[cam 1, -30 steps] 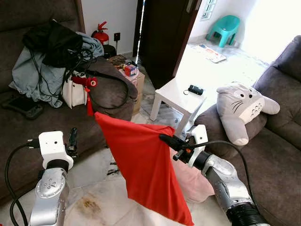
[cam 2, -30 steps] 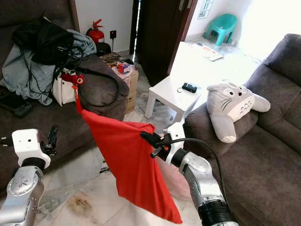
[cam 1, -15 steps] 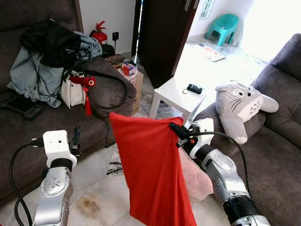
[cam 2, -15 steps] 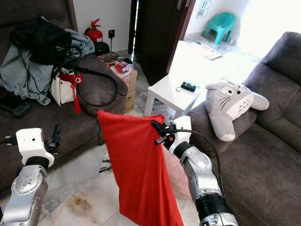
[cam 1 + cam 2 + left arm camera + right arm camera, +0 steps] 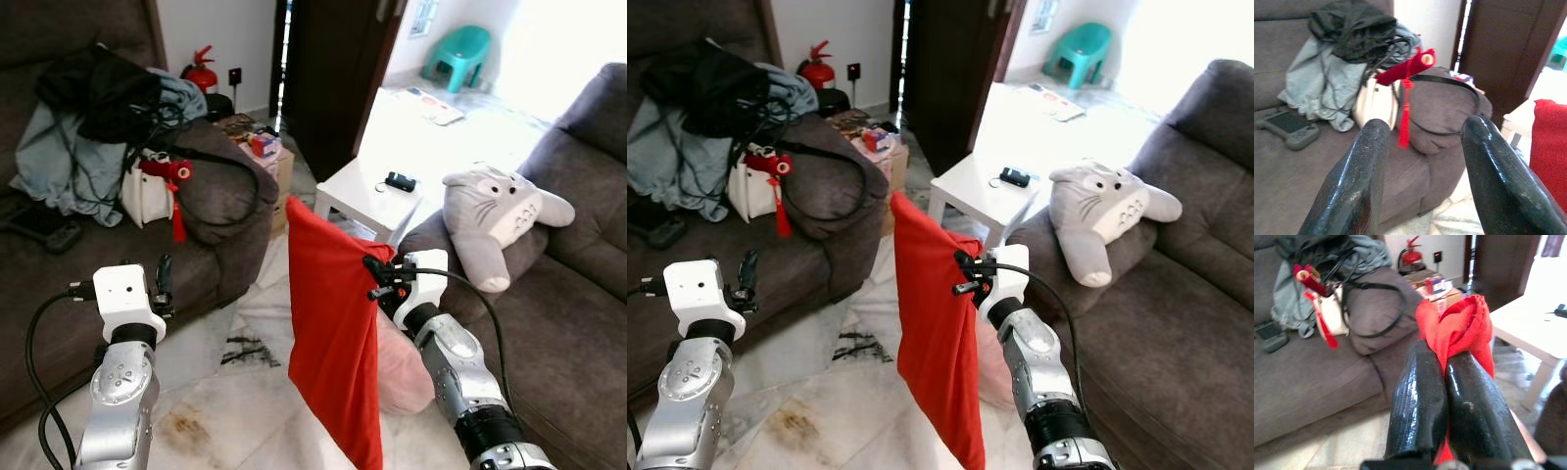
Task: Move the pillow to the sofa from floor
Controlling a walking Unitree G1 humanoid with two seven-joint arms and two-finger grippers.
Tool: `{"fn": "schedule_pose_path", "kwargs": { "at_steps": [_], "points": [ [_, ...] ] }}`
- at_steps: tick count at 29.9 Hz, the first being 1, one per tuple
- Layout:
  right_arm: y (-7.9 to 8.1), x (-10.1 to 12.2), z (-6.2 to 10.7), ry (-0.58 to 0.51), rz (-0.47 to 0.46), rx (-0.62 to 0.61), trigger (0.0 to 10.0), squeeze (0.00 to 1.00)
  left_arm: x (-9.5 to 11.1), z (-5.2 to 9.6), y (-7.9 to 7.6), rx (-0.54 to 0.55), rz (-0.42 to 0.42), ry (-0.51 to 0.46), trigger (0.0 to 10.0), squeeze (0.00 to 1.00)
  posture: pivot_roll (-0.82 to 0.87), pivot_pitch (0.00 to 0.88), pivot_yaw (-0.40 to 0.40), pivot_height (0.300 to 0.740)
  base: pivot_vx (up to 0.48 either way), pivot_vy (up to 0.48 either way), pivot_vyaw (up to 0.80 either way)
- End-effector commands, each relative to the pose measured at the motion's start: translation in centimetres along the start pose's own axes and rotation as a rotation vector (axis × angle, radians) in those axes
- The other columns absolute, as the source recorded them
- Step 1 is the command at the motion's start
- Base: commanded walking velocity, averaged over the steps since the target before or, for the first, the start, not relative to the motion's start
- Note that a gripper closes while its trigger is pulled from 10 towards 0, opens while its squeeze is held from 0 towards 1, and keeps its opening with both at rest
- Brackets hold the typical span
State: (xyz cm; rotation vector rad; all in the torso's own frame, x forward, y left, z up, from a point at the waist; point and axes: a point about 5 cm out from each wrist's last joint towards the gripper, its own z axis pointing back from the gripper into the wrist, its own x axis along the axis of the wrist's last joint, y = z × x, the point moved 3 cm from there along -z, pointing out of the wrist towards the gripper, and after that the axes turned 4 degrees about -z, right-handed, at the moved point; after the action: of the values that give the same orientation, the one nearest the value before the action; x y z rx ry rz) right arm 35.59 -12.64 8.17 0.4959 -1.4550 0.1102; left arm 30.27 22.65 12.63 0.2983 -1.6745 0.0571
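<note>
Carry step: red pillow lifted clear of the floor, not yet on a sofa.

The red pillow point(image 5: 335, 333) hung limp by its top edge from the right pincer point(image 5: 376, 275), whose fingers were closed on the fabric, above the tiled floor point(image 5: 211, 411). The left pincer point(image 5: 163, 282) stood open and empty. Judged next move: swing toward the right-hand sofa point(image 5: 568, 323), clear the white desk point(image 5: 367, 196), then release.

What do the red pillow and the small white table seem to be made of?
Red pillow: thin matte woven cloth, apparently; it hangs limp and bunches where the right gripper pinches it. White table: hard, smooth, likely painted wood or laminate, with crisp edges and an even sheen.
</note>
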Motion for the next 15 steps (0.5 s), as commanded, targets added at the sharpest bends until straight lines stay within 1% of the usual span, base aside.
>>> {"fn": "schedule_pose_path", "kwargs": {
  "at_steps": [1,11,15],
  "points": [
    [-0.49,3.85,-0.67,-0.147,0.053,-0.005,10.0,0.00,0.01,-0.02,-0.29,0.003,-0.005,-0.004,10.0,0.00,0.29,0.012,-0.188,0.740,0.000,0.000,-0.70],
    [-0.50,3.91,-0.83,-0.156,0.051,-0.014,10.0,0.00,0.12,-0.02,-0.27,0.008,-0.008,-0.011,10.0,0.00,0.29,0.019,-0.187,0.740,0.000,0.000,-0.70],
    [-0.84,4.03,-0.84,-0.156,0.052,-0.028,10.0,0.00,0.14,-0.04,-0.52,0.005,-0.003,-0.012,10.0,0.00,0.29,0.024,-0.189,0.740,0.000,0.000,-0.70]
  ]
}}
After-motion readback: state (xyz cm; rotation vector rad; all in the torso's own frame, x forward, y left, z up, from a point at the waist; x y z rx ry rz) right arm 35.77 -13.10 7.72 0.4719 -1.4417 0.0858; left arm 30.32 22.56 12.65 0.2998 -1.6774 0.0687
